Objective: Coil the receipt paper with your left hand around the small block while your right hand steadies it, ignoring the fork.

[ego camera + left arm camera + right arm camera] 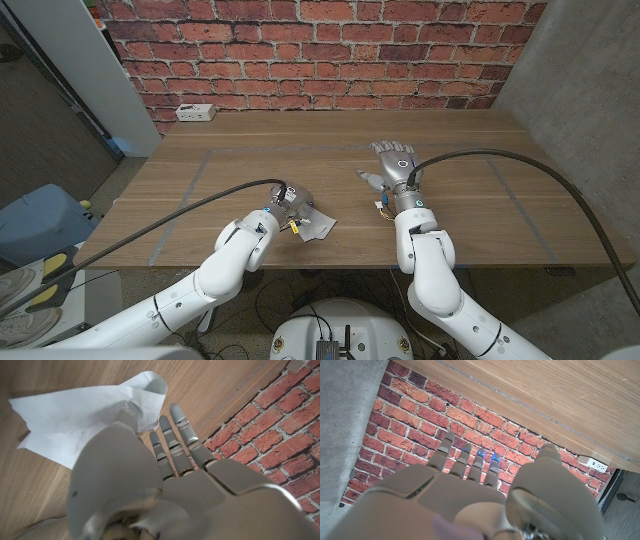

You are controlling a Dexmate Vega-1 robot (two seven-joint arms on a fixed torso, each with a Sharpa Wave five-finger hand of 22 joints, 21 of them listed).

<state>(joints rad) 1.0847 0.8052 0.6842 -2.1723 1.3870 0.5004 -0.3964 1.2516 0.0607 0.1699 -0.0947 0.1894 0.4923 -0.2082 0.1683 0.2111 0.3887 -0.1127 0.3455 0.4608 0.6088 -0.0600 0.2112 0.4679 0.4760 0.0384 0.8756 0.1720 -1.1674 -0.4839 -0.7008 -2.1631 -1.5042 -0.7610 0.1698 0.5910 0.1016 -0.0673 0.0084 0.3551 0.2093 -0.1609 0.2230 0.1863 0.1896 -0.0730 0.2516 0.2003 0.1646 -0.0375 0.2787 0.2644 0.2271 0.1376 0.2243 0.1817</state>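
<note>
White receipt paper (315, 227) lies crumpled on the wooden table (480, 215), just beside the left hand (290, 200), whose fingers (172, 440) reach out straight and close together over its edge, most likely gripping it, probably poised to start coiling. Well apart from the paper, the right hand (395, 165) waits with fingers outstretched, holding nothing. No block, fork or container is visible

Worktop (470, 210): matt wood, visible grain. Receipt paper (75, 420): thin, white, creased. Left hand (170, 475): smooth grey plastic. Brick wall (330, 50): rough.
</note>
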